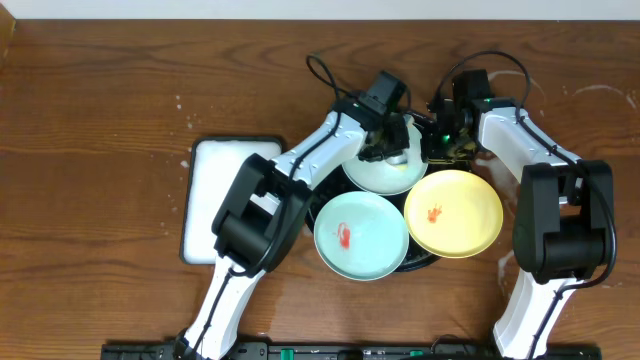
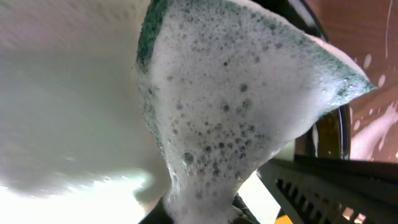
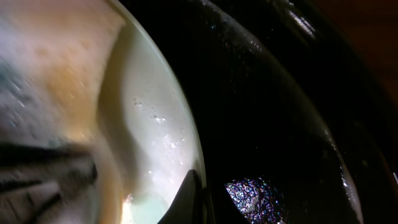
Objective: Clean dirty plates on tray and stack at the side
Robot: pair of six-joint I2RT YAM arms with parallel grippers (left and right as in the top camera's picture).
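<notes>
Three plates lie on the black tray (image 1: 424,257). The far pale green plate (image 1: 383,172) has my left gripper (image 1: 388,148) over it, shut on a foamy green sponge (image 2: 236,106) that rests on the plate's surface (image 2: 68,93). My right gripper (image 1: 440,150) is shut on that plate's right rim; its dark finger (image 3: 189,199) lies over the pale edge (image 3: 155,124), with the wet tray (image 3: 267,93) beside it. A mint plate (image 1: 360,236) and a yellow plate (image 1: 453,212) sit nearer, each with a red smear.
A white rectangular tray (image 1: 225,200) lies left of the plates, under my left arm. The wood tabletop (image 1: 600,120) to the right shows whitish splashes. Cables loop behind both wrists. In the left wrist view part of the right gripper's body (image 2: 323,186) is close.
</notes>
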